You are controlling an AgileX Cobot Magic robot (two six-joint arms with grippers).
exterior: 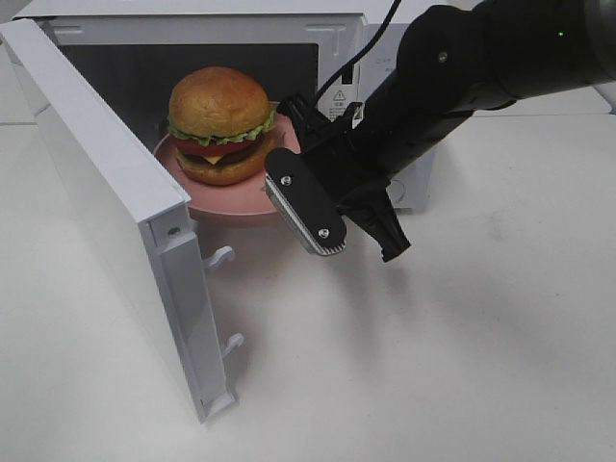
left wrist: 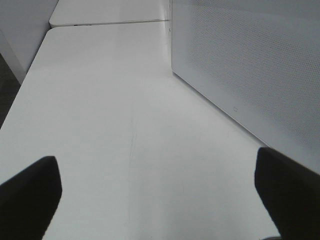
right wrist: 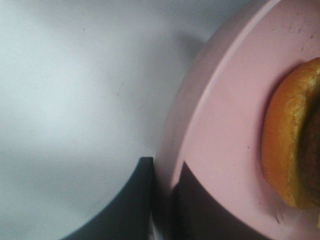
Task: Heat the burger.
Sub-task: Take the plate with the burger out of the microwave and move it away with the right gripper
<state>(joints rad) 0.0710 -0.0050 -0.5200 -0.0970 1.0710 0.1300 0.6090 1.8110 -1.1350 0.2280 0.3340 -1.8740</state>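
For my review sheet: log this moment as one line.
right gripper: shut on pink plate rim | burger: on plate, at microwave opening | door: open | left gripper: open, idle

One burger (exterior: 219,123), one pink plate (exterior: 207,197) pinched at its rim by the right tool (right wrist: 162,200), one microwave (exterior: 106,183), two tools, one white bench (exterior: 462,337).

The burger (exterior: 220,123) has a glossy bun, its pink plate (right wrist: 225,130) looks smooth, the table (left wrist: 125,125) matt white.

Bright, even overhead light casts soft shadows on the white table (exterior: 481,366); the close right wrist view is blurred.
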